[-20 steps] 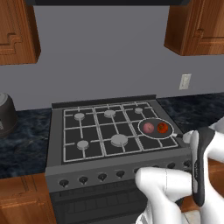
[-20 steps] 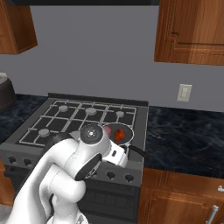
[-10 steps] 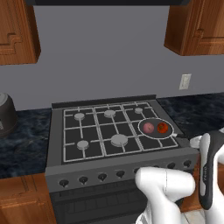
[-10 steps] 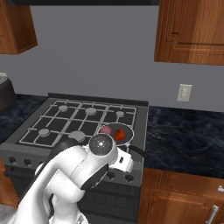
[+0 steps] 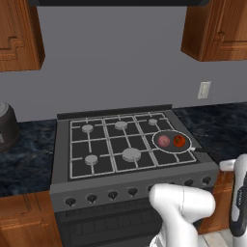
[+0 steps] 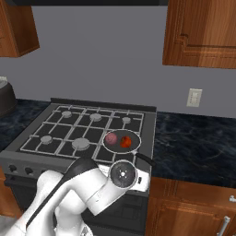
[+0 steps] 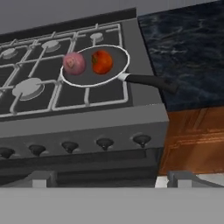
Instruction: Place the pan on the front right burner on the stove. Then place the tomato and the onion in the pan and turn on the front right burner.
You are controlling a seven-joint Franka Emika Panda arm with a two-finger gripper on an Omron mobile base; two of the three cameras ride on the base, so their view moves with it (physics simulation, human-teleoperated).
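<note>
The pan (image 7: 95, 65) sits on the stove (image 5: 130, 159) over the front right burner with the tomato (image 7: 102, 61) and the onion (image 7: 74, 63) side by side inside it, so by my reading only turning on that burner is left. The knob row runs along the stove front, its rightmost knob (image 7: 141, 140) (likely the one needed) lying ahead of the jaws and somewhat above them in the hand view, well apart from them; whether the jaws are open or closed I cannot tell.

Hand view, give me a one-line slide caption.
Onion and tomato in the pan on the stove.
</note>
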